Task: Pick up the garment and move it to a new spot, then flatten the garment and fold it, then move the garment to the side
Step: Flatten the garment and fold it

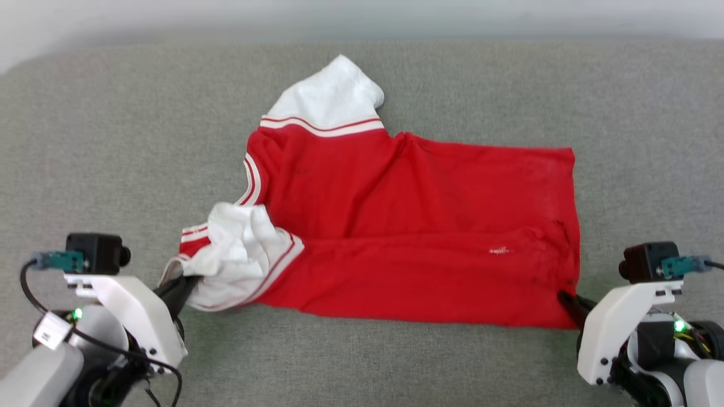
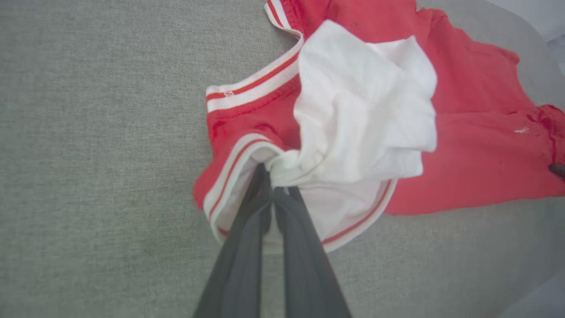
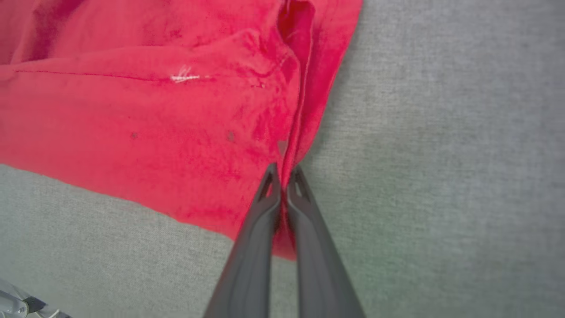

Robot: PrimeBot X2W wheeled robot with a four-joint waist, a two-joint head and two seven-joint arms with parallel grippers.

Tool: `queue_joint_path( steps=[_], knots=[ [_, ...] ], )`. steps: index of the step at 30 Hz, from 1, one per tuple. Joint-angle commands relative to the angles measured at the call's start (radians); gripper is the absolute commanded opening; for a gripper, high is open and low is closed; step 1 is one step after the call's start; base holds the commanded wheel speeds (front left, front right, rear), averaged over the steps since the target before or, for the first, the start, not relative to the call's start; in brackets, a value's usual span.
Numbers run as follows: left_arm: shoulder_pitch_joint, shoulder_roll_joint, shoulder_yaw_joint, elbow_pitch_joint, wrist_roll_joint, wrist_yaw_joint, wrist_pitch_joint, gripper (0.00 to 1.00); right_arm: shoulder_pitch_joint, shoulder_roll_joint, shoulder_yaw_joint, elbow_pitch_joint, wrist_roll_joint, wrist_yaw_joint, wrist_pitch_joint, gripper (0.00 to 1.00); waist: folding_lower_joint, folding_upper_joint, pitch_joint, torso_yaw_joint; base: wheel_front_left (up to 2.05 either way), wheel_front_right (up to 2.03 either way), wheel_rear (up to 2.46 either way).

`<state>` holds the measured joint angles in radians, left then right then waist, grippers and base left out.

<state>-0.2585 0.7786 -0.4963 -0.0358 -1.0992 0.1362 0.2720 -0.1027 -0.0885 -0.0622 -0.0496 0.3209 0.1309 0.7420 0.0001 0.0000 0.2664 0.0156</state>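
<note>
Garment (image 1: 418,226) lies long axis nine-to-three; left end effector (image 1: 189,281) pinches its shoulder at eight o'clock, right end effector (image 1: 565,298) pinches its hem corner at four.

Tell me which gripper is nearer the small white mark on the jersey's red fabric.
Right. The right gripper pinches a hem corner of the garment, close beside the white mark; the left gripper grips the white-lined shoulder end, far across it.

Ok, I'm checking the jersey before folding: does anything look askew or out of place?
Yes. The garment isn't flat: white lining is turned out and bunched at the near shoulder, where the left gripper pinches it, and the far shoulder also shows white.
</note>
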Motion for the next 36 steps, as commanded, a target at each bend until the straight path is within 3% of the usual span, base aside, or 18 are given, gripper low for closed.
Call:
queue_joint_path(
  steps=[1,19,27,28,29,30,36],
  knots=[
    [0.029,-0.005,-0.002,-0.006,-0.001,0.014,-0.011,0.00,0.026,-0.008,-0.003,-0.012,-0.002,0.000,0.007,0.00,-0.0001,0.0000,-0.040,0.003,0.00,0.00,0.00],
    [0.319,0.002,-0.021,-0.073,-0.083,0.128,-0.021,0.00,0.248,-0.049,0.003,-0.061,0.068,0.000,0.066,0.00,-0.0001,0.0000,-0.228,0.025,0.00,0.00,0.00],
    [0.313,-0.049,-0.045,-0.009,-0.085,0.109,-0.032,0.00,0.315,-0.046,-0.027,-0.023,0.054,0.000,0.002,0.02,-0.0001,0.0000,-0.229,0.030,0.00,0.00,0.00],
    [0.302,-0.057,-0.049,0.009,-0.081,0.103,-0.033,0.24,0.317,-0.042,-0.025,-0.011,0.061,0.000,-0.017,0.45,-0.0001,0.0000,-0.227,0.028,0.00,0.00,0.00],
    [0.293,-0.064,-0.054,0.025,-0.079,0.095,-0.035,0.51,0.321,-0.042,-0.019,0.004,0.063,0.000,-0.036,0.62,-0.0001,0.0000,-0.225,0.027,0.00,0.00,0.00],
    [0.284,-0.073,-0.058,0.039,-0.077,0.087,-0.038,1.00,0.321,-0.044,-0.012,0.014,0.066,0.000,-0.060,1.00,-0.0001,0.0000,-0.223,0.025,0.00,0.00,0.00],
    [0.242,-0.084,-0.051,0.088,-0.046,0.058,-0.079,1.00,0.295,-0.044,0.015,0.014,0.076,0.000,-0.232,1.00,-0.0001,0.0000,-0.221,0.010,0.00,0.00,0.00]
  ],
)
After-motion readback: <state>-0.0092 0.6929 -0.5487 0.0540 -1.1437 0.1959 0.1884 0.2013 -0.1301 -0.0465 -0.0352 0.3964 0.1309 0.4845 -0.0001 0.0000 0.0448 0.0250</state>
